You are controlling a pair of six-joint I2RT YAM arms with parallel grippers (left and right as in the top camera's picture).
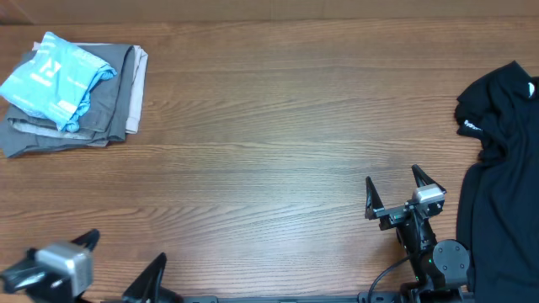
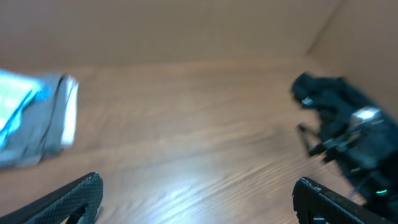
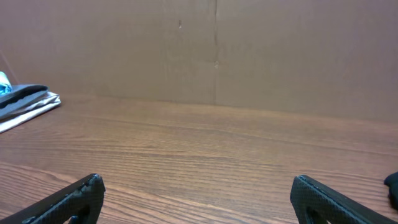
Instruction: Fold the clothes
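The light blue T-shirt (image 1: 52, 77) lies folded on top of grey trousers (image 1: 114, 97) at the far left of the table; white lettering shows on it. It appears blurred at the left edge of the left wrist view (image 2: 15, 106), and a sliver shows in the right wrist view (image 3: 4, 82). My left gripper (image 1: 122, 273) is open and empty at the front left edge (image 2: 198, 199). My right gripper (image 1: 404, 192) is open and empty at the front right (image 3: 198, 198). Both are far from the shirt.
A black garment (image 1: 505, 168) lies in a heap along the right edge, close to my right arm, and shows in the left wrist view (image 2: 339, 112). The wooden table (image 1: 278, 126) spans the view. A brown cardboard wall (image 3: 217, 50) stands behind it.
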